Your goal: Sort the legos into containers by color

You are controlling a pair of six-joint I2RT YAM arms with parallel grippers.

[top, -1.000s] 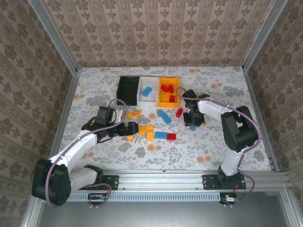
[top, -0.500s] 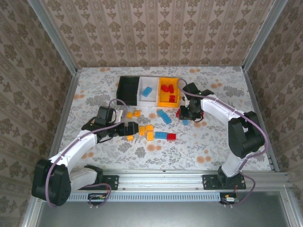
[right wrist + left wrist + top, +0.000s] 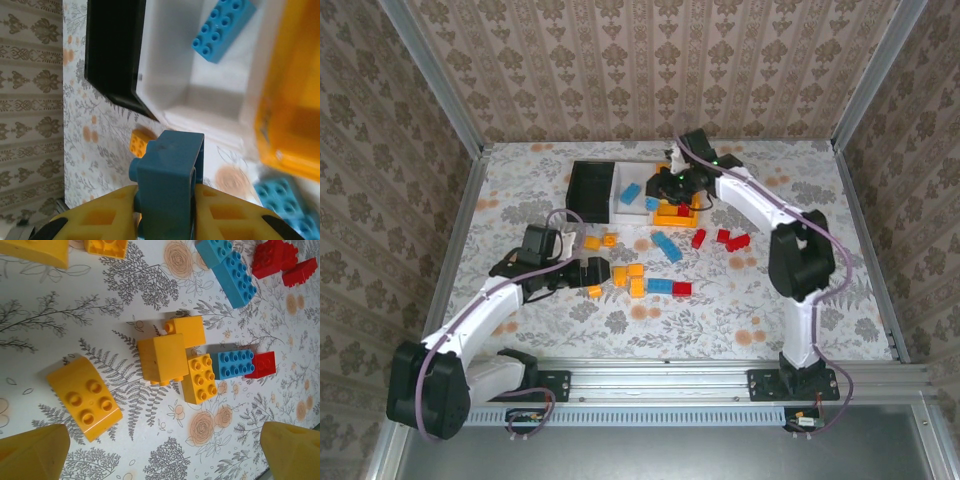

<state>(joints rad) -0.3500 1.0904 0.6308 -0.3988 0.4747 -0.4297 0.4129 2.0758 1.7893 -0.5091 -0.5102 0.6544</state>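
Observation:
My right gripper [image 3: 167,205] is shut on a blue lego [image 3: 170,180] and hovers by the near edge of the white container [image 3: 200,95], which holds one blue lego [image 3: 223,27]. The black container [image 3: 112,50] is to its left, the orange container [image 3: 295,100] to its right. In the top view the right gripper [image 3: 656,198] reaches over the white container [image 3: 638,214] and the orange container [image 3: 667,217]. My left gripper [image 3: 165,460] is open above the table, just short of a yellow lego [image 3: 85,397] and a yellow cluster [image 3: 162,359].
Loose legos lie mid-table: yellow ones [image 3: 636,272], blue ones [image 3: 666,246] and red ones [image 3: 730,240]. In the left wrist view a blue lego [image 3: 232,363] joins a red one [image 3: 264,364]. A metal frame [image 3: 650,368] edges the table.
My right arm has swung from the table right of the legos up and left to the containers, carrying the blue lego. The left arm has stayed put, open.

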